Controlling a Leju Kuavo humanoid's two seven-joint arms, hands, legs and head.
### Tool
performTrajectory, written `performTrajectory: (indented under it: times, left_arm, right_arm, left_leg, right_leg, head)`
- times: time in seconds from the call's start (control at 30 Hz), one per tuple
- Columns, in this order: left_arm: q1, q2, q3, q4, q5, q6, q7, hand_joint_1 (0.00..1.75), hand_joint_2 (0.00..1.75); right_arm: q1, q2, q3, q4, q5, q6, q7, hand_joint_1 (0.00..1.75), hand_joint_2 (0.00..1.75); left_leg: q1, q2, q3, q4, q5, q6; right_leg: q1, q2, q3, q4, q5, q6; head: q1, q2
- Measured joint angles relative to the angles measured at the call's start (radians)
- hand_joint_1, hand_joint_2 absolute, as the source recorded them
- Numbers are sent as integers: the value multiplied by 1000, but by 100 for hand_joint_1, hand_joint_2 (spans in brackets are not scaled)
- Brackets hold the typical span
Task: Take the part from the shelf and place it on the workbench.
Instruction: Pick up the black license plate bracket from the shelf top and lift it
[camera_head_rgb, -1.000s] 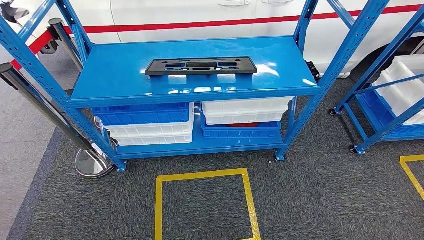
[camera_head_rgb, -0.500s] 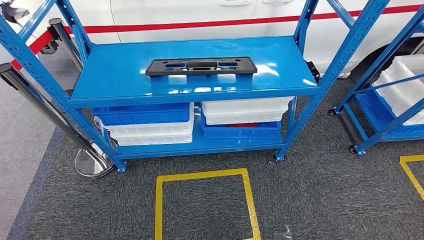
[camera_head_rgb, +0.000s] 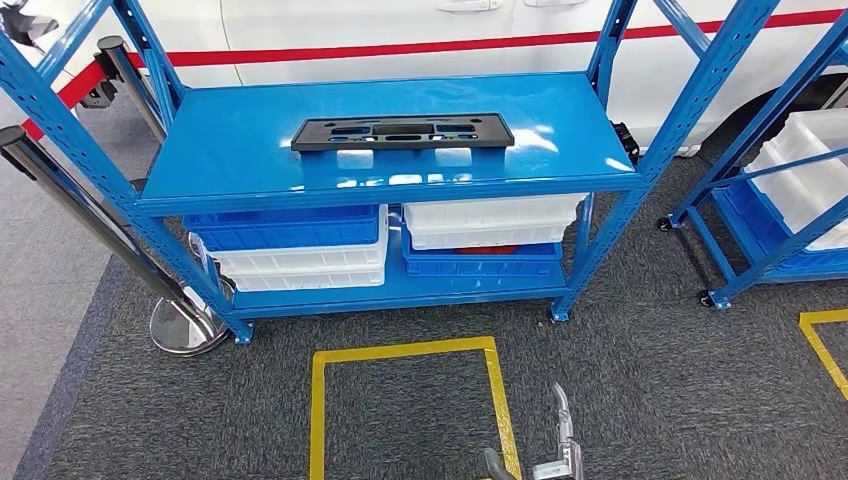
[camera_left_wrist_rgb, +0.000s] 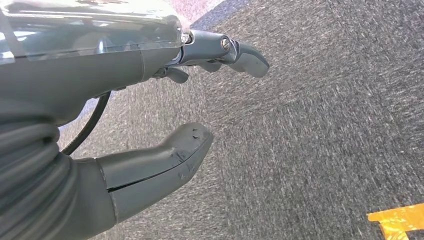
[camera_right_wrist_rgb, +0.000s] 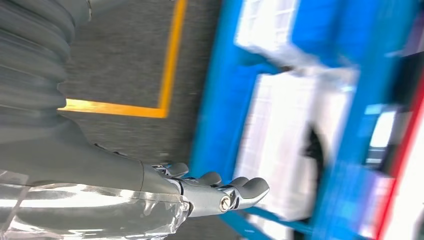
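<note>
Black and flat, the part (camera_head_rgb: 402, 132) lies on the top shelf (camera_head_rgb: 240, 150), long axis crosswise, ahead of and above your right robot hand (camera_head_rgb: 558, 445), the nearer one, empty with fingers loosely extended. Your left robot hand (camera_left_wrist_rgb: 190, 105) hangs open over carpet.

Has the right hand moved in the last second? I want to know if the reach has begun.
Yes. The right hand has come up into the head view from the bottom edge, beside the yellow square, towards the shelf.
</note>
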Motion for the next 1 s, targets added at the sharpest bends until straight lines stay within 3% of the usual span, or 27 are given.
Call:
performTrajectory:
  times: [0.37, 0.53, 0.7, 0.83, 1.0]
  left_arm:
    - [0, -3, 15, 0, -33, -7, -13, 0, 175]
    - [0, -6, 19, 0, -36, -8, -23, 0, 175]
    - [0, -10, 27, 0, -33, -9, -23, 0, 175]
    - [0, -11, 31, 0, -39, -16, -23, 0, 0]
    - [0, -12, 33, 0, -38, -20, -42, 0, 0]
  right_arm:
    - [13, -63, 115, -303, 91, -35, -26, 0, 175]
    - [13, -68, 119, -348, 162, -40, -3, 0, 175]
    - [31, -68, 119, -348, 80, -40, -13, 0, 175]
    - [48, -68, 118, -348, 75, -40, -38, 0, 175]
    - [55, -69, 113, -348, 102, -40, -23, 0, 175]
  left_leg:
    - [0, 0, 0, 0, 0, 0]
    - [0, 0, 0, 0, 0, 0]
    - [0, 0, 0, 0, 0, 0]
    - [0, 0, 0, 0, 0, 0]
    - [0, 0, 0, 0, 0, 0]
  right_leg:
    - [0, 0, 0, 0, 0, 0]
    - [0, 0, 0, 0, 0, 0]
    - [0, 0, 0, 0, 0, 0]
    - [0, 0, 0, 0, 0, 0]
    - [0, 0, 0, 0, 0, 0]
  head:
    - [0, 0]
    - [0, 0]
    - [0, 0]
    - [0, 0]
    - [0, 0]
